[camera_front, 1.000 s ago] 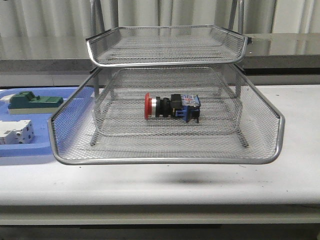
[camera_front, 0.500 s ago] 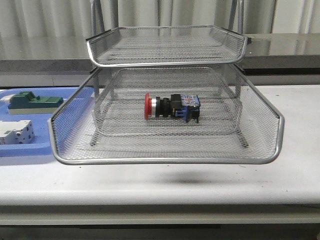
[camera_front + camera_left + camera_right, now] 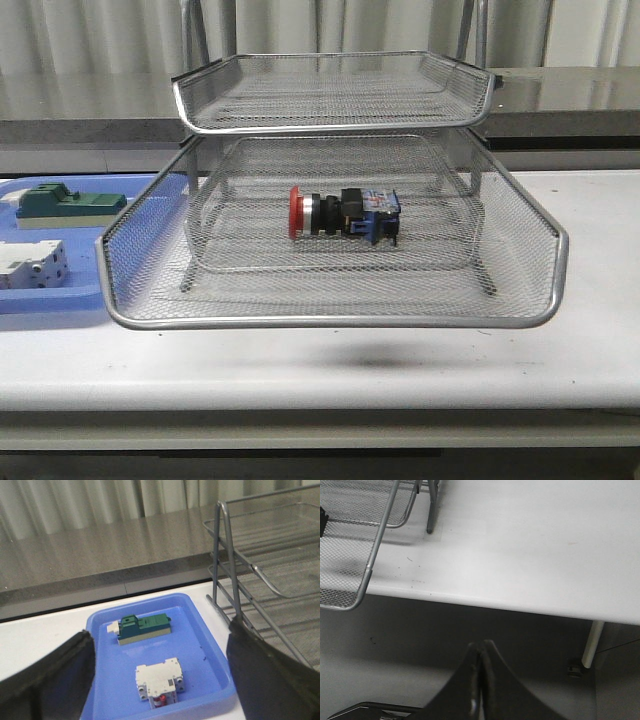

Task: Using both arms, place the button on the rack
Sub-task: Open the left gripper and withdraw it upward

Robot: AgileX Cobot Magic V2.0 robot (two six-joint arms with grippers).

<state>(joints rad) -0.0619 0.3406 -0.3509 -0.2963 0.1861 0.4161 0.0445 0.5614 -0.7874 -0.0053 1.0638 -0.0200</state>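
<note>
The button (image 3: 343,214), with its red cap to the left and blue end to the right, lies on its side in the pulled-out middle tray of the silver wire-mesh rack (image 3: 330,320). No arm shows in the front view. In the left wrist view my left gripper (image 3: 159,666) is open and empty, pointing nearly level towards the blue tray, with the rack's frame (image 3: 226,555) beside it. In the right wrist view my right gripper (image 3: 482,647) is shut and empty, below the table's front edge, with a corner of the rack's tray (image 3: 367,572) at the side.
A flat blue plastic tray (image 3: 60,300) lies left of the rack, holding a green-and-beige block (image 3: 65,204) and a white breaker-like block (image 3: 32,266); both also show in the left wrist view (image 3: 145,628) (image 3: 159,679). A table leg (image 3: 592,642) shows in the right wrist view.
</note>
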